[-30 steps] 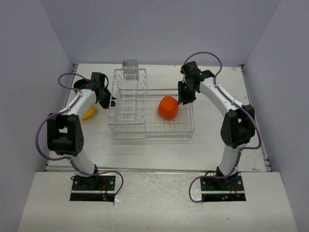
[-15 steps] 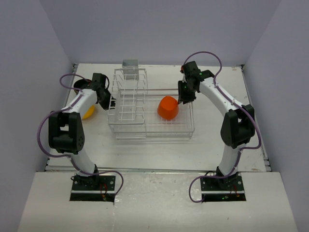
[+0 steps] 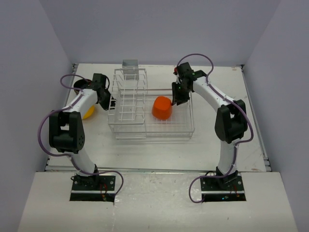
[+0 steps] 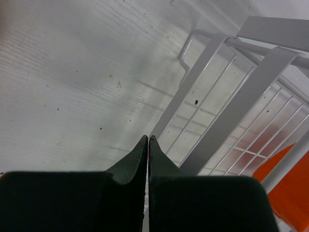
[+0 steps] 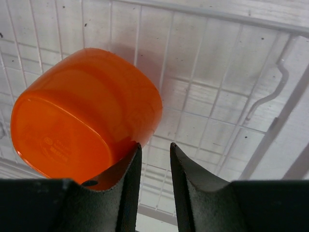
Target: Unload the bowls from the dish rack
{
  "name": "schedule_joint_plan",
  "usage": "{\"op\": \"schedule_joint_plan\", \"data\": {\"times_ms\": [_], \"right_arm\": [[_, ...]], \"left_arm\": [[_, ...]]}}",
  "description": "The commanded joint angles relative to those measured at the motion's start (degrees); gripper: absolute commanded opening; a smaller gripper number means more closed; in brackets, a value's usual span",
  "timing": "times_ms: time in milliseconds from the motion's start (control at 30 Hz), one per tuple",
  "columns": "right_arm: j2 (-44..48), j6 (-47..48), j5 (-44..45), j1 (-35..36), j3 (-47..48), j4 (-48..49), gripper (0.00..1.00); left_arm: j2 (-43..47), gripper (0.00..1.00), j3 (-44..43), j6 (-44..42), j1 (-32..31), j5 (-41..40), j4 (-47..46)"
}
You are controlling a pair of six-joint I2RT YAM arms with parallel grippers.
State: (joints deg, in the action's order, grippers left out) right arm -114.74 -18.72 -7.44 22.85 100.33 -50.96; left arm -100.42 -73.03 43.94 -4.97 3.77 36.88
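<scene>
An orange-red bowl (image 3: 162, 108) lies tipped, base showing, in the low basket of the white wire dish rack (image 3: 159, 129). My right gripper (image 3: 176, 99) is just right of it, open; in the right wrist view its left finger (image 5: 130, 166) touches the orange-red bowl's (image 5: 87, 123) side, and only rack grid shows between the fingers of the right gripper (image 5: 153, 145). A yellow bowl (image 3: 88, 113) sits on the table at the left, half hidden by my left arm. My left gripper (image 3: 112, 102) is shut and empty (image 4: 147, 137) by the rack's left corner (image 4: 212, 92).
The rack's tall slotted section (image 3: 129, 94) stands between the two grippers. A small grey box (image 3: 130, 63) sits behind it. Walls close in the table at the left, back and right.
My right gripper has moved left, and the orange-red bowl has shifted left with it inside the basket. The left arm has hardly moved.
</scene>
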Motion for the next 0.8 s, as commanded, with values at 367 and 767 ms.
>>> {"op": "schedule_joint_plan", "data": {"times_ms": [367,767], "right_arm": [[-2.1,0.3,-15.4,4.1,5.0,3.2,0.31],[3.7,-3.8,-12.5,4.7,-3.7,5.2,0.29]], "left_arm": [[-0.6,0.00,-1.6,0.4,-2.1,3.4,-2.3],[-0.3,0.00,-1.4,0.3,-2.1,3.6,-2.3]]}}
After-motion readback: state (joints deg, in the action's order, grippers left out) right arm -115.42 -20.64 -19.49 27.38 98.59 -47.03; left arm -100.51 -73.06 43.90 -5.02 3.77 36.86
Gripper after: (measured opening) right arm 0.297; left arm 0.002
